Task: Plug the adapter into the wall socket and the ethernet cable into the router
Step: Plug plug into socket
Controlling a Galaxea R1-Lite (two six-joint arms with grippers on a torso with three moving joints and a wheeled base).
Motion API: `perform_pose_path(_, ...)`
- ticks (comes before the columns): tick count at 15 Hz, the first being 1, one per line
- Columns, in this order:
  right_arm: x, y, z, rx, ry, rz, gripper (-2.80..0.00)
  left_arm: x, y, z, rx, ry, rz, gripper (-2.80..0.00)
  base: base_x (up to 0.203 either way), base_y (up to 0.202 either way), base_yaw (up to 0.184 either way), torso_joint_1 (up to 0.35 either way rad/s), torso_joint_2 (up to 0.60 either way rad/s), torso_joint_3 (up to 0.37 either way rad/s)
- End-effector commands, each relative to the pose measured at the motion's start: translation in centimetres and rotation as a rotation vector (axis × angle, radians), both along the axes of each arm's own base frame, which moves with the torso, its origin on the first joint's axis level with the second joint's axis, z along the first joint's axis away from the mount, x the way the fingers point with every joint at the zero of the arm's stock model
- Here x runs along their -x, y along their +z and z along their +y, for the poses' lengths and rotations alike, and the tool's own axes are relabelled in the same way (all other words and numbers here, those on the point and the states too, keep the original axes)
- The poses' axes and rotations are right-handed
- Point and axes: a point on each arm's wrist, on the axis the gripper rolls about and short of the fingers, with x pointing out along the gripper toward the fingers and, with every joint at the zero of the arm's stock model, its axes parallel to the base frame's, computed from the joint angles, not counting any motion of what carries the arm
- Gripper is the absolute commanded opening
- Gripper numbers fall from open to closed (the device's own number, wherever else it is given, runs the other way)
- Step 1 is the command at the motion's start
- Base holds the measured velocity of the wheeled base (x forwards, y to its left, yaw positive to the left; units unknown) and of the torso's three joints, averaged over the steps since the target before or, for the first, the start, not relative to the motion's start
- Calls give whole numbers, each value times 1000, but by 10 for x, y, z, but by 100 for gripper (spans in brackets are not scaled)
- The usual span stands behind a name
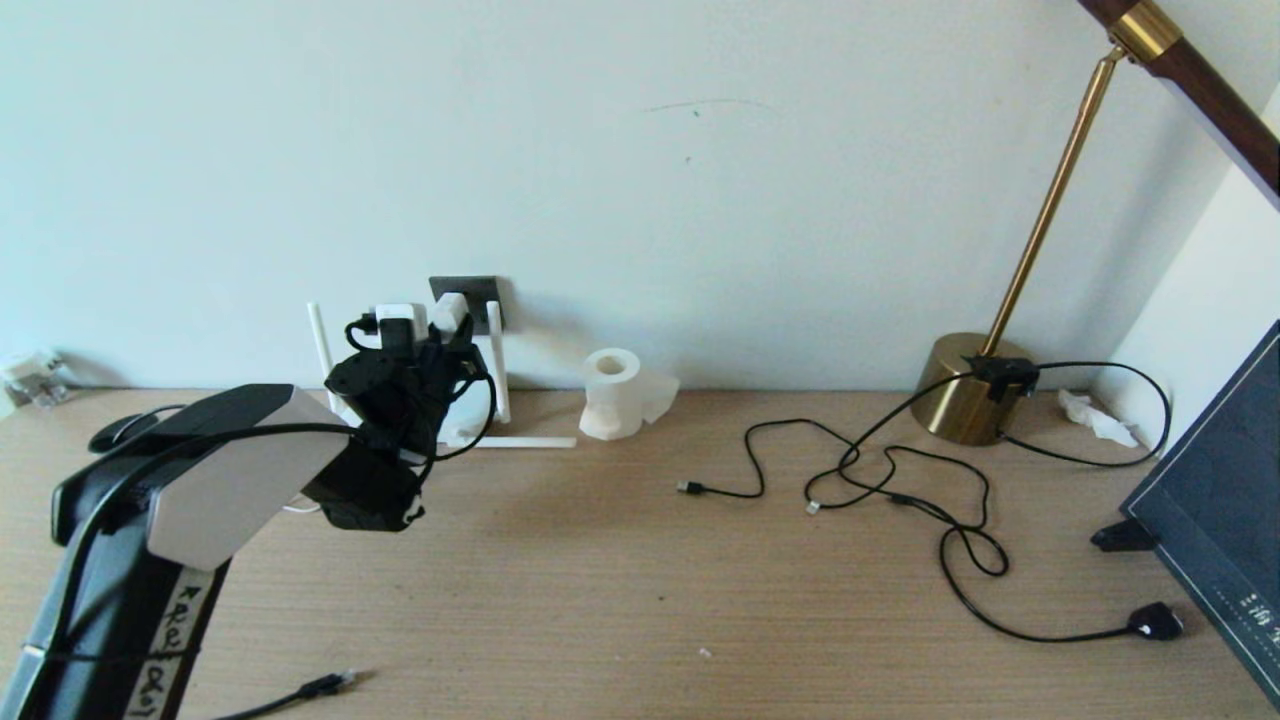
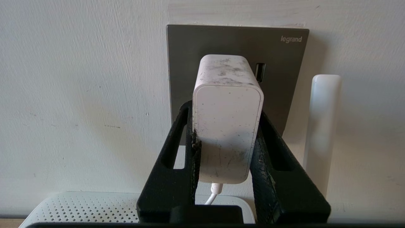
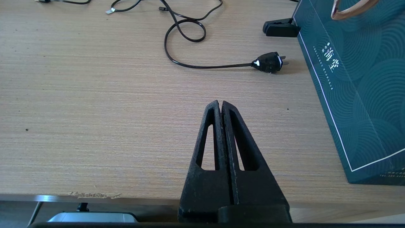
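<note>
My left gripper (image 2: pixel 225 110) is shut on the white adapter (image 2: pixel 227 126), one black finger (image 2: pixel 185 142) on each side. The adapter's far end is against the dark grey wall socket (image 2: pixel 278 63); its pins are hidden. A thin white cord hangs from its underside. In the head view the adapter (image 1: pixel 450 312) sits in front of the socket (image 1: pixel 483 288), above the white router (image 2: pixel 79 205) and its antennas (image 1: pixel 497 370). The ethernet cable (image 1: pixel 325 686) lies loose near the table's front edge. My right gripper (image 3: pixel 220 103) is shut and empty, low over the table's near edge.
A tissue roll (image 1: pixel 612 393) stands right of the router. Black cables (image 1: pixel 900 480) trail from a brass lamp base (image 1: pixel 965 395) to a black power plug (image 1: pixel 1155 622). A dark teal box (image 1: pixel 1220 520) stands at the far right, a mouse (image 1: pixel 120 430) at the left.
</note>
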Motion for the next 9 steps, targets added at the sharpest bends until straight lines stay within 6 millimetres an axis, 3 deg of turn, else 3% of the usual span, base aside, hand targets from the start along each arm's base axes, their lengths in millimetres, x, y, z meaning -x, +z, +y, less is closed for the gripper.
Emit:
perform_pose_path(1,0,0,0,1,0,2,-280,0,-1,1,0,2,-2,-280,0,0,0,0,0,0)
perform_pose_path(9,0,0,0,1,0,2,-280,-6,2,7,0,9,-7,-280,0,0,0,0,0,0)
